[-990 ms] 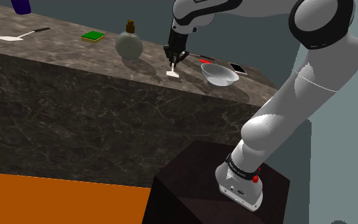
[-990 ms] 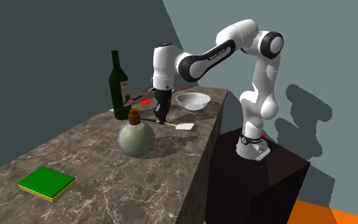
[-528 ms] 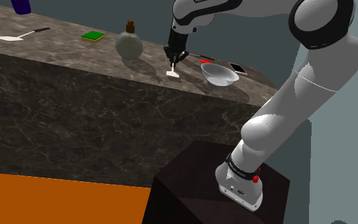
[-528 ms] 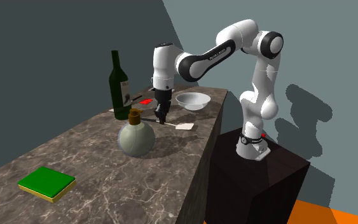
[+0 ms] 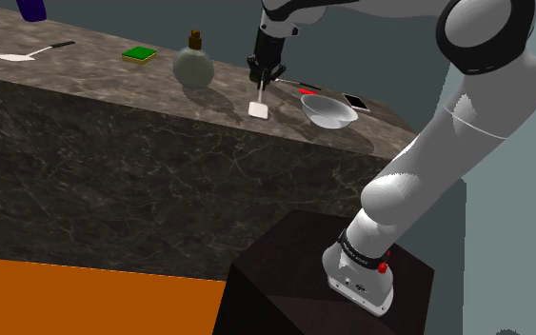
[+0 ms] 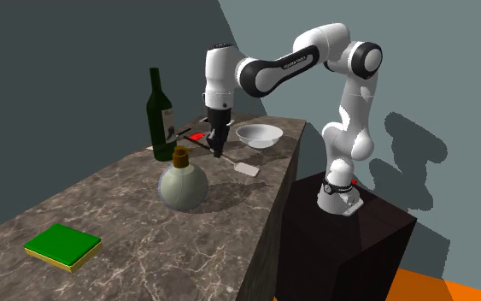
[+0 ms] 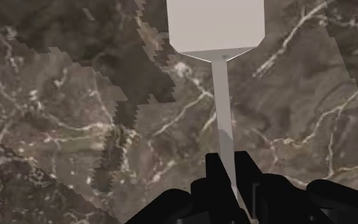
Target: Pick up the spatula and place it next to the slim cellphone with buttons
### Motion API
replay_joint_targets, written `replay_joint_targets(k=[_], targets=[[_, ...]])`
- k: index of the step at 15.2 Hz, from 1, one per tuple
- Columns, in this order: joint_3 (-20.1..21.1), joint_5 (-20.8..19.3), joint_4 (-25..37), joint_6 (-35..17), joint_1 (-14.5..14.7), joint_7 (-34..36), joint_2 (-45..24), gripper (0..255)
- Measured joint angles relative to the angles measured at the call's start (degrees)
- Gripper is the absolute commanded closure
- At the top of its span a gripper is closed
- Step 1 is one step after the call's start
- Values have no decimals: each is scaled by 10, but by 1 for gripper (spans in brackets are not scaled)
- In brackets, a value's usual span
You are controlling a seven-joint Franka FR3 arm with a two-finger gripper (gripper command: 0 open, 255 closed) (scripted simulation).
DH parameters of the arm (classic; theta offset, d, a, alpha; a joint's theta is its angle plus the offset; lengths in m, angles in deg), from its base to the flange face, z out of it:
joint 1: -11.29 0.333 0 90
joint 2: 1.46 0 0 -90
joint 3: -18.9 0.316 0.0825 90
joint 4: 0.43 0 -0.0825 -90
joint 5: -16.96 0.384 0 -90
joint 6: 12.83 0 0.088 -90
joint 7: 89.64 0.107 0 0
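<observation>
My black gripper (image 5: 263,76) is shut on the thin stem of a pale spatula (image 5: 258,108), which slants blade-down with its end still on the marble counter (image 5: 113,90). From the second exterior view, the gripper (image 6: 217,152) holds the spatula (image 6: 246,168) slanting down toward the counter's near edge. The wrist view has the fingers (image 7: 214,177) clasping the stem, with the square blade (image 7: 215,25) beyond them over the marble. A flat red thing (image 5: 308,90) and a dark phone with a pale screen (image 5: 355,100) lie beyond the white bowl (image 5: 328,110).
A round flask with a cork (image 5: 193,65) and a green flat block (image 5: 139,54) sit to the shoulder view's left of the gripper. A second pale spatula (image 5: 13,56) lies far left. A dark wine bottle (image 6: 159,115) stands behind the gripper.
The gripper has risen with the spatula, tilting it up by the handle. The blade's end is still on the marble.
</observation>
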Motion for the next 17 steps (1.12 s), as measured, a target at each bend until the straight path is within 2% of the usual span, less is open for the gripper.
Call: replay_joint_targets(k=[8,17], targets=[[0,1,61,61,0,-2,0,255],[-58,1,-40,58,-40,-100,102,255]])
